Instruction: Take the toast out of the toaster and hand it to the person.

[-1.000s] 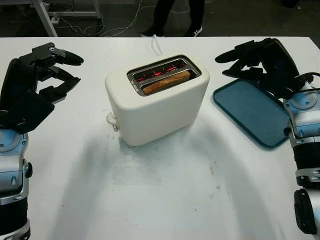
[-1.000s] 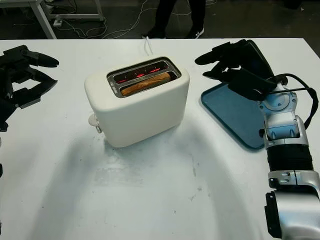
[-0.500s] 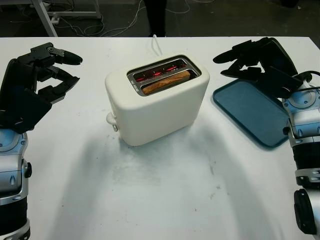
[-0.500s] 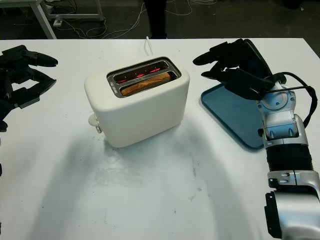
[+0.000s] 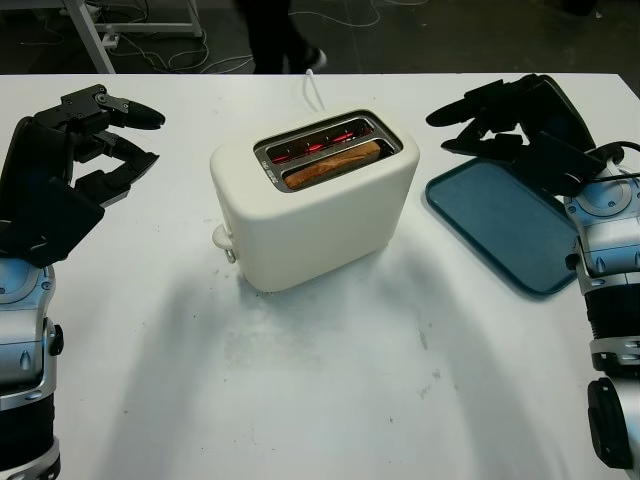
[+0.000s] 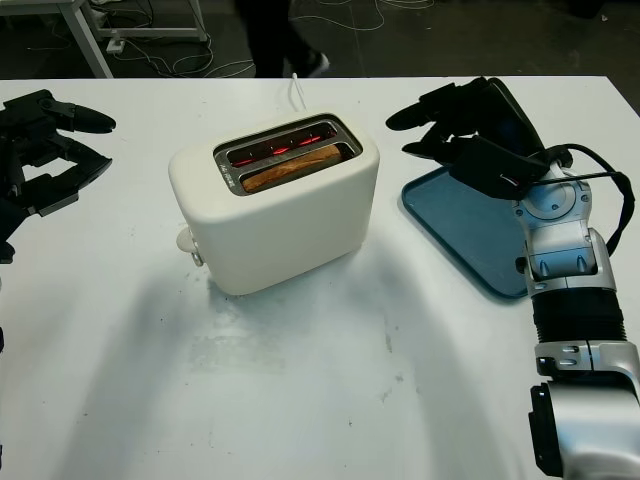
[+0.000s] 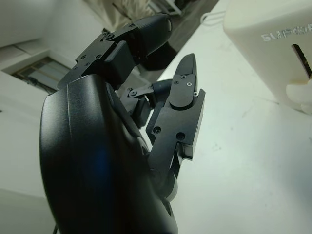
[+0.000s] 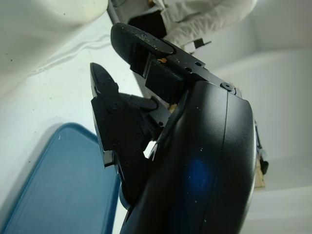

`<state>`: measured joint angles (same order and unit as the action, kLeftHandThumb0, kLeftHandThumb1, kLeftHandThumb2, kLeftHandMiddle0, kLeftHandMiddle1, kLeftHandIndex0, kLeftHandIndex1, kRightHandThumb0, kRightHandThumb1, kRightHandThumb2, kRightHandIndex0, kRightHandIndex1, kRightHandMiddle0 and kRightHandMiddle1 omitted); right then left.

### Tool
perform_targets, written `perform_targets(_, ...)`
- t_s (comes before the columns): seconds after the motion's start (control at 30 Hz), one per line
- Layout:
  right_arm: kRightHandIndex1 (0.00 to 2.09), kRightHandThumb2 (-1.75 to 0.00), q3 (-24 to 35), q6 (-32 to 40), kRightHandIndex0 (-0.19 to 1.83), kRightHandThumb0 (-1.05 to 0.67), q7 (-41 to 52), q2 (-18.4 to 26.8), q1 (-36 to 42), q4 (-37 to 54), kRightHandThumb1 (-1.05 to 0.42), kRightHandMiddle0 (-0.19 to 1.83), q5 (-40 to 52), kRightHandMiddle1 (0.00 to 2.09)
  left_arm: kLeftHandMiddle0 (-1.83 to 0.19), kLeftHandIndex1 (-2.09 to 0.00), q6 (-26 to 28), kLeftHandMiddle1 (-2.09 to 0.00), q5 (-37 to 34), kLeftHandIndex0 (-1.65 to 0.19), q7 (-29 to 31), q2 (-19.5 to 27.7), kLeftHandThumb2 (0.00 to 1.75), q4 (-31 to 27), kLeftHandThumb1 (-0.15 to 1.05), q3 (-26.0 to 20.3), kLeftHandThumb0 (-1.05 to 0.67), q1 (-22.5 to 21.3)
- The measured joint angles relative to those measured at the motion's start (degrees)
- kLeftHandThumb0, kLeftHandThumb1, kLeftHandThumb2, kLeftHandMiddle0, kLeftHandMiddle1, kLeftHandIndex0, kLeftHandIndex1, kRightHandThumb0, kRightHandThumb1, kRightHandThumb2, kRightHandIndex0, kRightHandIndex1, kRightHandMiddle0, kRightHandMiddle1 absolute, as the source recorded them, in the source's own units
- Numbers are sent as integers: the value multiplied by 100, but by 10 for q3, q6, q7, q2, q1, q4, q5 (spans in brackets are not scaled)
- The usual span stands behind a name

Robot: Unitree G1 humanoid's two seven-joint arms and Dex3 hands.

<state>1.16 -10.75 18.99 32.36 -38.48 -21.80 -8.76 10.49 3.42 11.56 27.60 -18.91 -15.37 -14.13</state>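
A cream toaster (image 5: 315, 205) stands in the middle of the white table (image 5: 320, 380). A brown slice of toast (image 5: 333, 162) sits low in its near slot, and the far slot glows red. My left hand (image 5: 112, 143) hovers open to the left of the toaster, well apart from it. My right hand (image 5: 475, 118) hangs open to the right of the toaster, above the far end of a blue tray (image 5: 505, 225). A person's legs (image 5: 270, 35) are on the floor beyond the table's far edge.
The toaster's lever knob (image 5: 221, 238) sticks out at its near left end, and its white cord (image 5: 314, 88) runs toward the far edge. A table leg and cables (image 5: 95, 35) lie on the dark floor behind.
The person's legs beyond the table have moved to the left. Both hands and the toaster stay where they were.
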Motion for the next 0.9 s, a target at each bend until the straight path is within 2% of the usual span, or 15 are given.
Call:
perform_targets(0.23, 94, 0, -1, 3, 92, -6, 0, 0, 0, 8, -79, 118, -3, 1, -59, -77, 1, -116, 0, -65, 0, 0, 11, -4, 91, 0, -10, 0)
perform_targets(0.43, 94, 0, 0, 10, 93, 1, 0, 0, 0, 13, -80, 118, -3, 1, -60, -77, 6, -116, 2, -66, 0, 0, 10, -9, 91, 0, -13, 0)
perform_targets(0.9, 94, 0, 0, 11, 93, 1, 0, 0, 0, 13, -80, 118, 6, 1, -59, -76, 3, -116, -4, -65, 0, 0, 9, -8, 92, 0, -10, 0)
